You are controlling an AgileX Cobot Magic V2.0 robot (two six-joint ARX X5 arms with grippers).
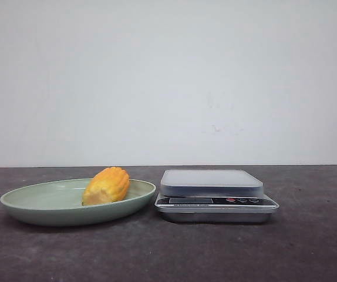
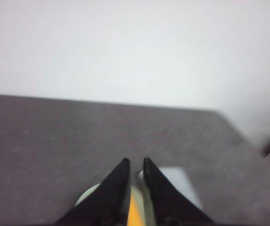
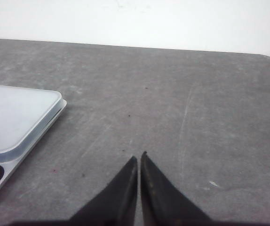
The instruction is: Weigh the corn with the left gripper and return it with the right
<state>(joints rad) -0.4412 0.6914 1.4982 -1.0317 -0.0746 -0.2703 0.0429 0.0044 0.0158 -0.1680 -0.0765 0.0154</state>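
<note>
The corn (image 1: 107, 185), a stubby yellow-orange cob piece, lies in the pale green plate (image 1: 27, 205) on the left of the table. Neither gripper shows in the front view. In the blurred left wrist view my left gripper (image 2: 135, 161) has its black fingers a small gap apart and holds nothing. A strip of the corn (image 2: 135, 213) shows between them, well below, with the plate rim (image 2: 85, 195) beside it. My right gripper (image 3: 138, 156) is shut and empty above bare table to the right of the scale (image 3: 17, 117).
The digital kitchen scale (image 1: 212, 183), with a grey platform and nothing on it, stands right beside the plate. It also shows in the left wrist view (image 2: 182, 183). The dark grey table runs to a white wall behind.
</note>
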